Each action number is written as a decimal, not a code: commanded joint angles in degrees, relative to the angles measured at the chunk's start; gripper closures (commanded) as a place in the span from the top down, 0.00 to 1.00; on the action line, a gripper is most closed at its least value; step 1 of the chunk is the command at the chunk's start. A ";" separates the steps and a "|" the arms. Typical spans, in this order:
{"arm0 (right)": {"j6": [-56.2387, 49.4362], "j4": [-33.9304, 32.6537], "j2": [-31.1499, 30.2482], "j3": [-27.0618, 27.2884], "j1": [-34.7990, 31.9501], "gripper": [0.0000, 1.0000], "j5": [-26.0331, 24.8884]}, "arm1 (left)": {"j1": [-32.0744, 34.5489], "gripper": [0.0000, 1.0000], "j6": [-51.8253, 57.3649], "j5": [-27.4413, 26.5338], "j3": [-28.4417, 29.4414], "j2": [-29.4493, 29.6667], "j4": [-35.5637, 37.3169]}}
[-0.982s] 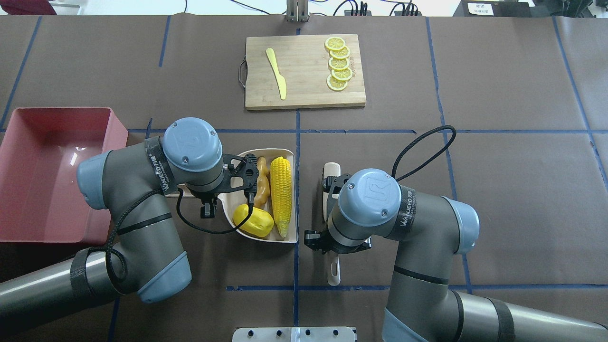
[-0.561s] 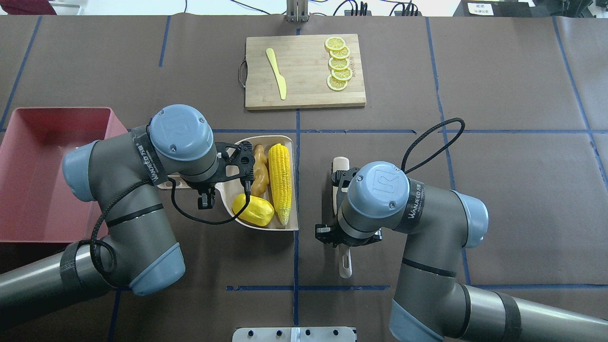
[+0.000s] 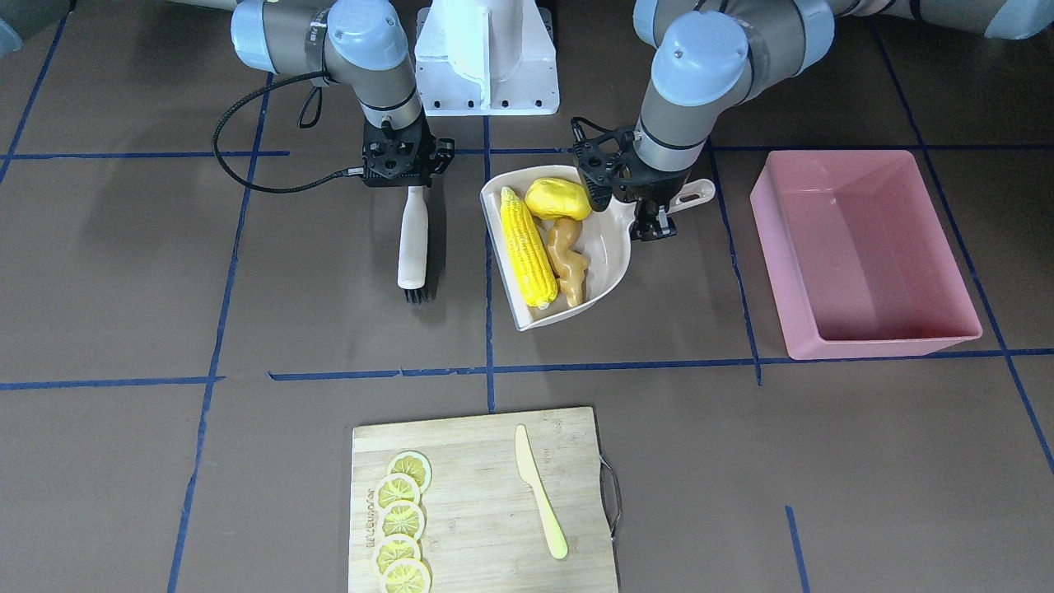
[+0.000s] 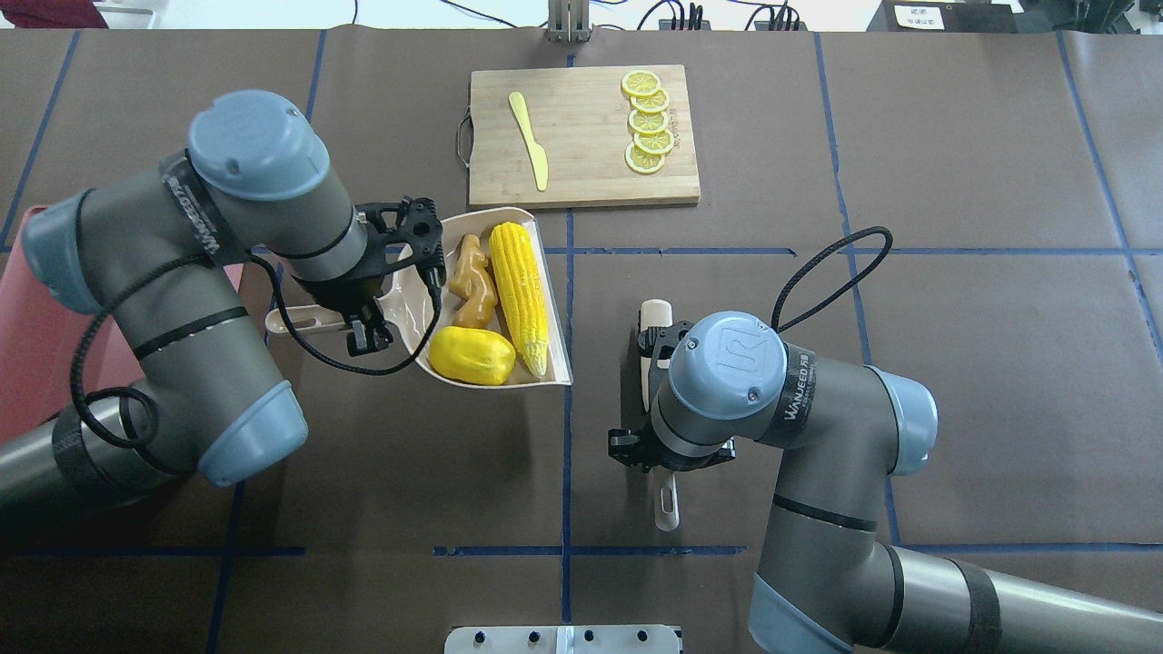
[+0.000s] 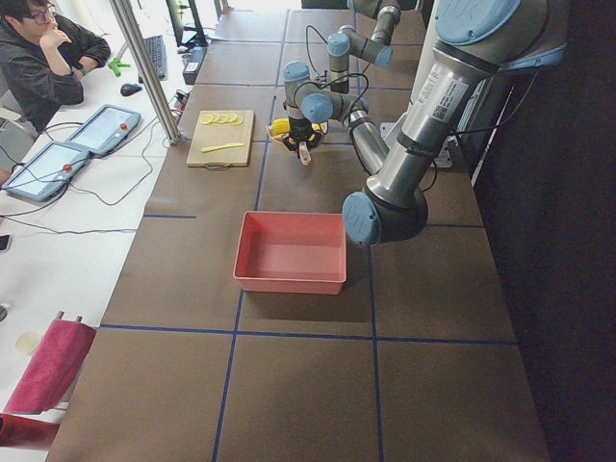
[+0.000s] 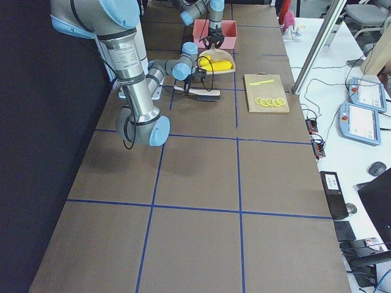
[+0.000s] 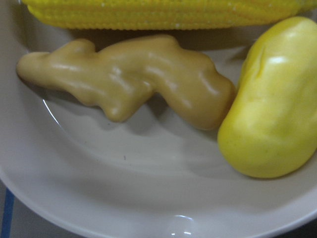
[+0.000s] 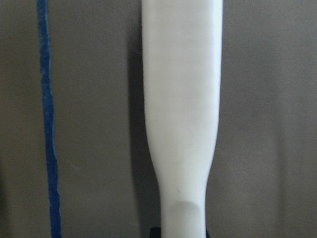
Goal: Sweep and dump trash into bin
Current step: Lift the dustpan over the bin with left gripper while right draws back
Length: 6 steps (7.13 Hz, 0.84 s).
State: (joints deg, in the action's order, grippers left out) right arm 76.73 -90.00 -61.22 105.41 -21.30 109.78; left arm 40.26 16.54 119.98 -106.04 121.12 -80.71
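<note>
The beige dustpan (image 4: 411, 300) holds the trash: a yellow corn cob (image 4: 518, 282), a rounded yellow lump (image 4: 471, 355) and a tan ginger root (image 4: 472, 282). My left gripper (image 4: 359, 313) is shut on the dustpan's handle (image 4: 291, 320); the pan seems raised off the table. The left wrist view shows the ginger (image 7: 129, 79) and lump (image 7: 272, 99) up close. The pink bin (image 3: 885, 346) stands on the robot's left of the pan, and it looks empty. My right gripper (image 3: 409, 177) is shut on the white brush (image 3: 413, 239), low over the table.
A wooden cutting board (image 4: 581, 182) with several lemon slices (image 4: 647, 123) and a pale yellow knife (image 4: 529, 141) lies at the far middle. In the overhead view my left arm hides most of the bin (image 4: 18, 363). The robot's base plate (image 4: 563, 639) is at the near edge.
My left gripper has carried the dustpan with the three toy foods away from the robot and slightly left, and it looks higher. My right gripper has shifted right with the brush.
</note>
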 commanded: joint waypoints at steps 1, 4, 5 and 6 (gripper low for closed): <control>0.00 0.00 -0.04 0.06 0.38 0.00 -0.79 | 5.77 0.00 0.69 5.95 -3.54 -5.60 -4.68; 0.00 0.09 -0.74 -0.03 0.64 0.00 -1.85 | 13.77 0.00 13.04 11.93 -3.56 -11.50 -6.57; 0.00 0.09 -0.83 -0.03 0.73 0.00 -2.28 | 16.67 0.00 17.78 12.47 -3.56 -13.70 -6.48; 0.00 0.09 -0.74 -0.03 0.82 0.00 -2.29 | 20.35 0.00 21.31 14.65 -3.56 -15.46 -6.04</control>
State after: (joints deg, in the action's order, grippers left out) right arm 76.73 -89.92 -61.92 105.38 -20.59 107.68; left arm 56.51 33.06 132.54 -109.58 108.00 -87.07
